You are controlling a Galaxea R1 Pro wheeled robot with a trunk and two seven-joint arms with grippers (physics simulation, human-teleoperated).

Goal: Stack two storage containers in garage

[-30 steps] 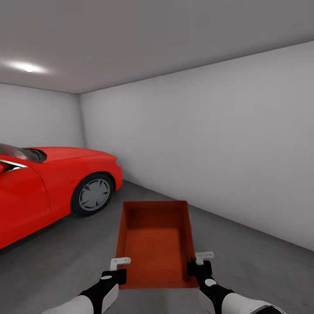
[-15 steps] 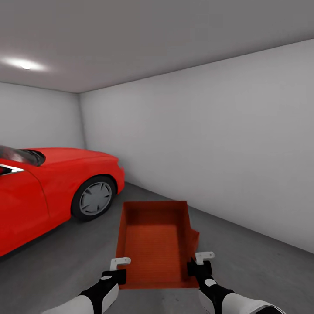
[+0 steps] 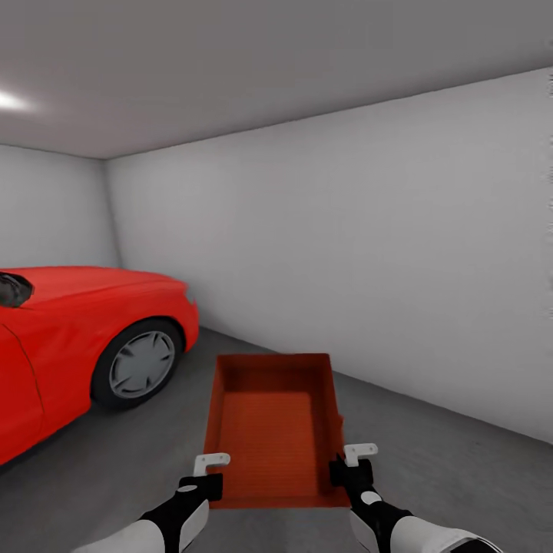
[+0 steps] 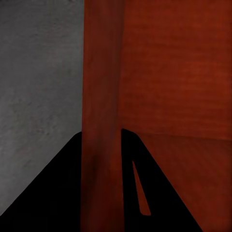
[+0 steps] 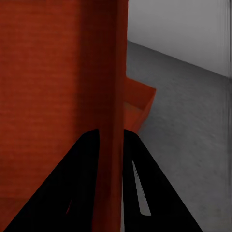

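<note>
I hold one orange-red storage container (image 3: 273,422) in front of me above the dark grey floor (image 3: 453,476) of the garage. My left gripper (image 3: 207,485) is shut on the container's left wall near its close corner. My right gripper (image 3: 347,470) is shut on the right wall. In the left wrist view the black fingers (image 4: 63,193) straddle the wall (image 4: 101,96). The right wrist view has the same grip on the wall (image 5: 108,72). Beyond that wall, lower down, a corner of the second storage container (image 5: 140,104) rests on the floor.
A red car (image 3: 77,322) stands at the left, its front wheel (image 3: 140,365) close to the held bin. A white wall (image 3: 399,261) runs along the right and meets the back wall at the far corner. Open floor lies between the bin and the right wall.
The whole view has swung to the right, so the car sits further left in the picture. The lower container's corner seen beside the held one half a second ago is now mostly hidden in the head view. Both grips are unchanged.
</note>
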